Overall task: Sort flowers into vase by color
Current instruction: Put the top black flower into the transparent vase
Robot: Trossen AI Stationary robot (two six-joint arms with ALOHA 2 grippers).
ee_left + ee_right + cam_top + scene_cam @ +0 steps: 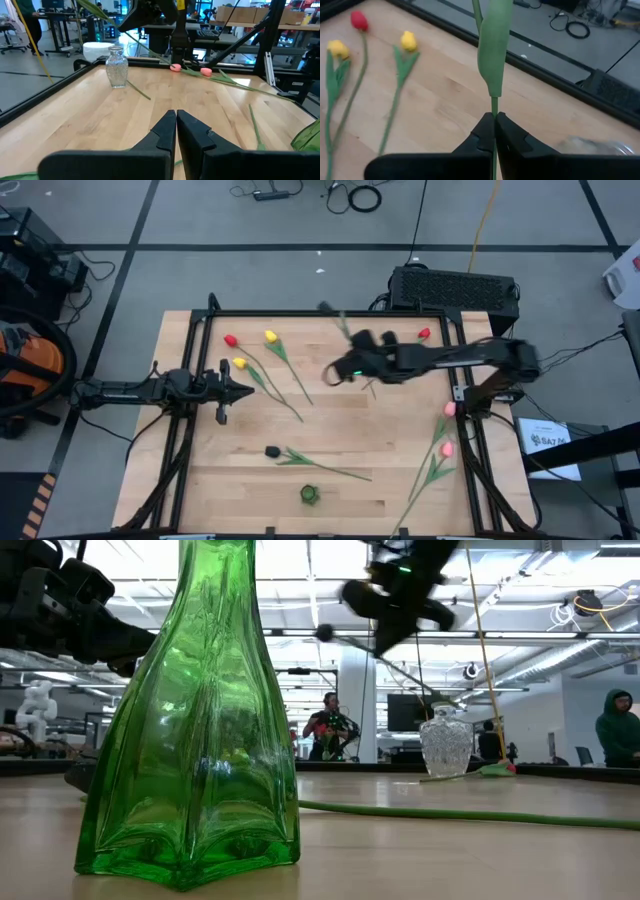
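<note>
My right gripper [333, 370] [495, 116] is raised over the middle of the table and shut on a tulip with a dark head [325, 308] [323, 633]. The clear glass vase [115, 67] [445, 745] stands below that arm. The green vase [309, 495] [190, 730] stands near the table's near edge. Flat on the table lie a red tulip [230, 340], two yellow ones [270, 336] [239, 363], a black one [272, 451], another red one [424, 333] and two pink ones [450, 409] [447, 448]. My left gripper [248, 390] [176, 114] waits shut on the left side. My right gripper pinches the tulip's thin stem [494, 106] between its two fingertips, just below a long leaf [494, 45]. The tulip is lifted clear of the table and tilted, with leaf and head reaching out past the fingertips toward the far edge. The stem's lower end sticks out past the near side of the arm.
A black frame rails the wooden table [330, 430] on its sides. A loose stem [139, 90] lies beside the clear vase. The black tulip's stem [470, 813] runs across the near middle. People stand in the room beyond the table.
</note>
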